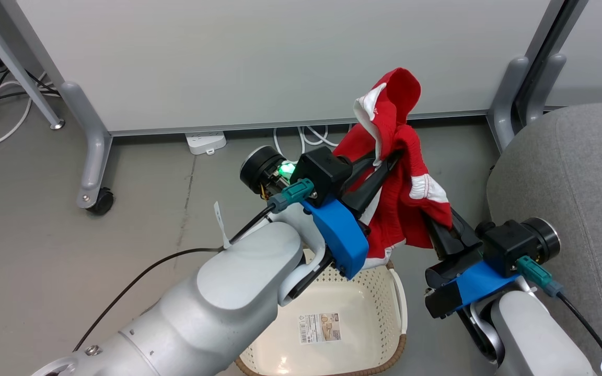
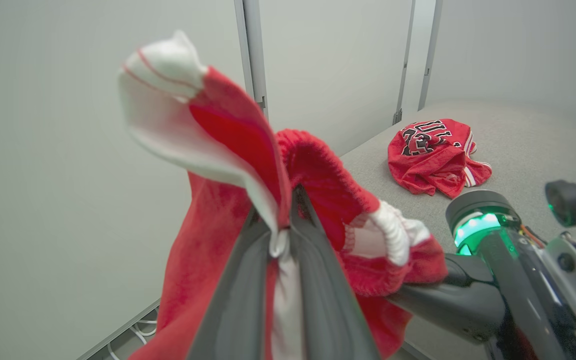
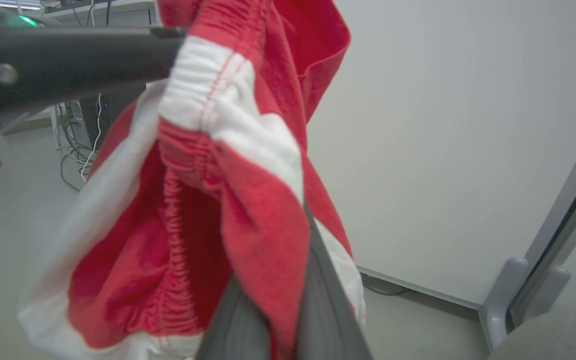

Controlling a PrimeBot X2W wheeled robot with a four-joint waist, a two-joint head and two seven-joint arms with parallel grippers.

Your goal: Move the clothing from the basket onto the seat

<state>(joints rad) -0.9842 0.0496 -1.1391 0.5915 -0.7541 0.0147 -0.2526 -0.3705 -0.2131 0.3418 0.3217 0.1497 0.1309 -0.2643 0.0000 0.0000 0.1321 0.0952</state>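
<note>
Head view: left gripper (image 1: 391, 157) clamped the white-trimmed red garment (image 1: 397, 156), bunched above the basket (image 1: 382, 297) | right gripper (image 1: 439, 227) pinched its right fold | white partition (image 1: 280, 57) stood far behind | Left wrist view: lettered garment (image 2: 433, 157) lay on grey seat (image 1: 567, 167), right.

It looked like an office or lab space: a pale partition (image 1: 280, 57) stood on grey castered feet (image 1: 94, 167), with a white power strip (image 1: 206, 142) and loose cables (image 1: 311, 137) under its lower edge on bare grey floor (image 1: 34, 250), and a grey upholstered seat (image 1: 583, 183) at its right end.
</note>
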